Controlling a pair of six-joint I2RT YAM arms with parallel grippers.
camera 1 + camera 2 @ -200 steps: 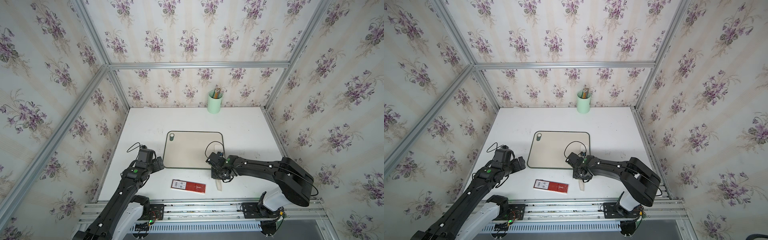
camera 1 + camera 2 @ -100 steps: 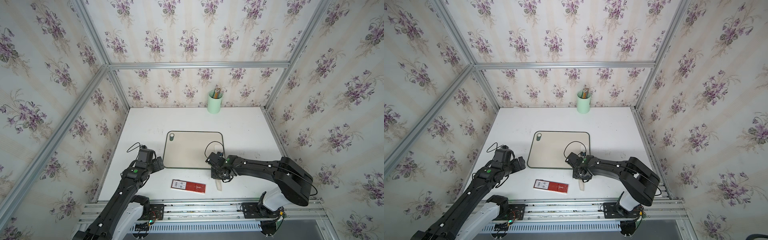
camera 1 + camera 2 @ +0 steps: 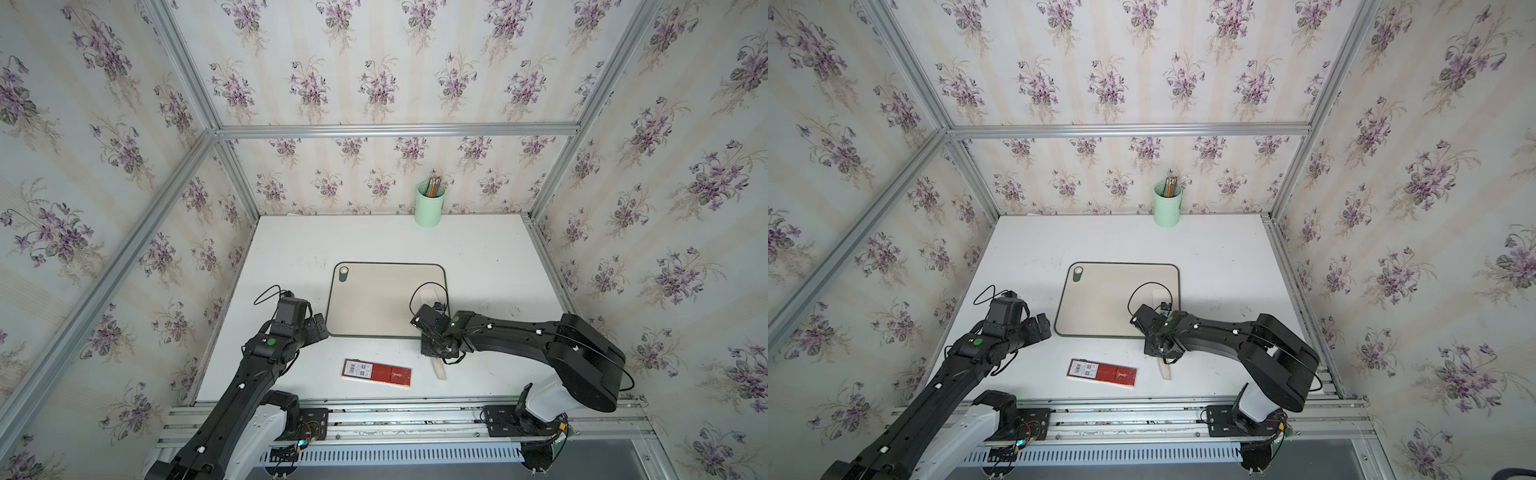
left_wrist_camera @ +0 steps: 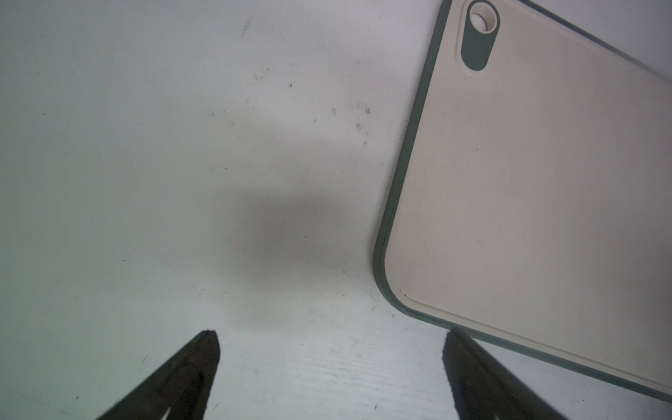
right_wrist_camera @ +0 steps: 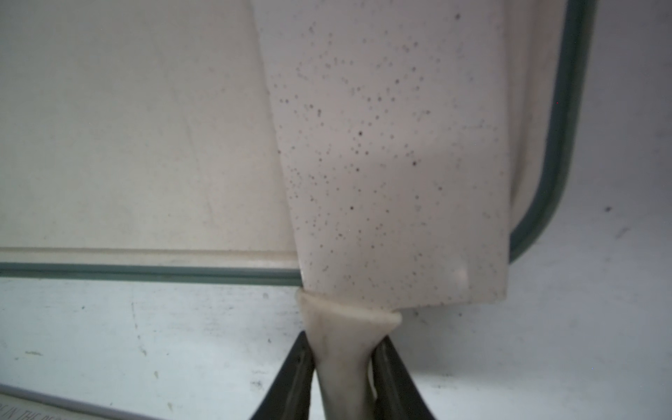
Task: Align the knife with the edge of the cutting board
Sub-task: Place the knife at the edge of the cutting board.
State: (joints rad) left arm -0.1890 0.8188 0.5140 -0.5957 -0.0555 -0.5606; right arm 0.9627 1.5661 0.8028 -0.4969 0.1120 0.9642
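Note:
The beige cutting board (image 3: 374,299) (image 3: 1100,299) with a green rim lies flat mid-table. The white knife (image 5: 392,145) rests with its speckled blade over the board's near right corner, close beside the right rim. Its cream handle (image 3: 439,369) sticks out over the table toward the front. My right gripper (image 5: 343,349) (image 3: 434,353) is shut on that handle just behind the blade. My left gripper (image 4: 331,338) (image 3: 320,328) is open and holds nothing, low over the table by the board's near left corner (image 4: 385,276).
A flat red box (image 3: 377,372) (image 3: 1103,373) lies on the table in front of the board, left of the knife handle. A green cup with pencils (image 3: 430,205) stands by the back wall. Wallpapered walls close in three sides.

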